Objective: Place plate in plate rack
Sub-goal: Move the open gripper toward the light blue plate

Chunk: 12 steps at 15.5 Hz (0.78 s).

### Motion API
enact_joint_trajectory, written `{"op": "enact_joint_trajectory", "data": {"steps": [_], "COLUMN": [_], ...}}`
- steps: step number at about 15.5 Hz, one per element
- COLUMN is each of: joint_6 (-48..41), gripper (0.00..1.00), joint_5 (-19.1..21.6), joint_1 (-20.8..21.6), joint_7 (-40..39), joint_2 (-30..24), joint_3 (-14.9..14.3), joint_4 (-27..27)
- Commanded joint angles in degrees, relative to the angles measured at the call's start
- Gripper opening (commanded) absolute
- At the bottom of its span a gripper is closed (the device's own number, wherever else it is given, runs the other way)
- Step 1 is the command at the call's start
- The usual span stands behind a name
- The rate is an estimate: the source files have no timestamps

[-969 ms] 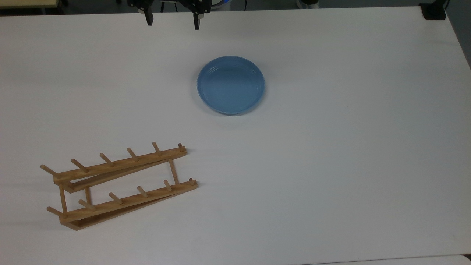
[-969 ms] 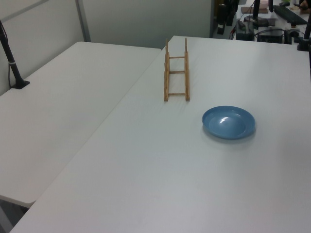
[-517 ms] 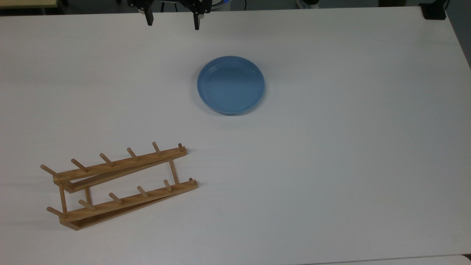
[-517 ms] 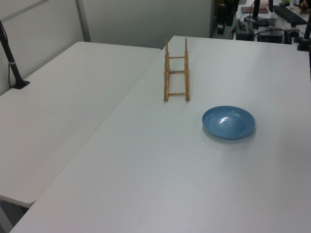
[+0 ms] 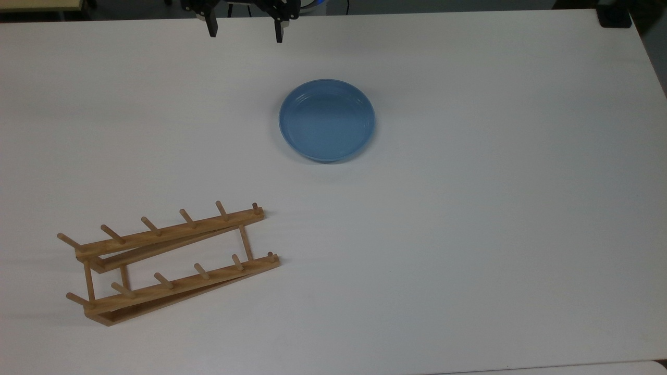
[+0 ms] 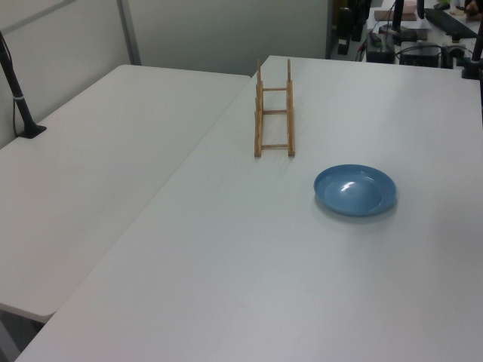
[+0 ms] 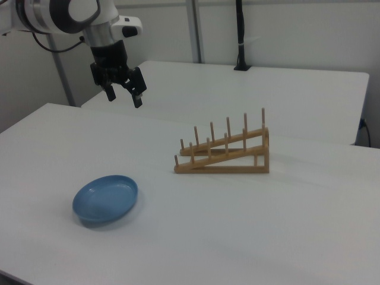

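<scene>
- White tabletop [image 5: 469,234], matt and flat, one main surface carrying the work; a second white tabletop [image 6: 83,196] abuts it on the left view's left, with one black post [image 6: 15,90] clamped at its far edge.
- Light-brown wooden plate rack [image 5: 167,263], one: two long parallel rails joined by crossbars, six upright dowel pegs per rail, twelve in all. Stands toward the top view's lower left, well apart from the plate. Its rails slope upward toward one end in the right view [image 7: 225,151].
- Round, shallow, glossy light-blue plate [image 5: 326,120], one, lying flat and face up near the middle of the tabletop; seen also in the left view [image 6: 355,190] and the right view [image 7: 105,199]. Not yet in the rack.
- Black two-finger gripper [image 7: 124,96] on a white arm [image 7: 71,15], one, hovering above the tabletop at the top view's upper edge [image 5: 245,35], apart from the plate. Fingers spread wide, holding nothing.
- Risks, judged:
  - Plate lies flat with only a low raised rim to pinch; a glossy rim could slip from the fingers on lifting or tilting.
  - Plate must go in on edge between peg pairs; misalignment could strike a dowel.
  - Rack looks light and unfixed; a sideways push could slide or tip it.
</scene>
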Motion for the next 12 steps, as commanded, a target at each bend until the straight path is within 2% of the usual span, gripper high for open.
{"op": "enact_joint_trajectory", "data": {"steps": [1, 4, 6, 9, 12], "joint_6": [-1.1, -4.4, -4.1, -2.7, 7.7], "gripper": [1.00, 1.00, 1.00, 1.00, 1.00], "joint_5": [-1.0, -1.2, -3.2, -7.6, -7.4], "joint_1": [1.3, 1.3, 1.2, 1.4, 1.9], "joint_7": [-8.2, -14.0, -14.6, -14.6, -14.5], "joint_2": [-1.5, -1.6, -1.5, -1.5, -1.4], "joint_3": [-0.7, -0.6, -0.6, -0.3, -0.3], "joint_4": [-2.3, -2.4, -4.5, -9.8, -18.1]}}
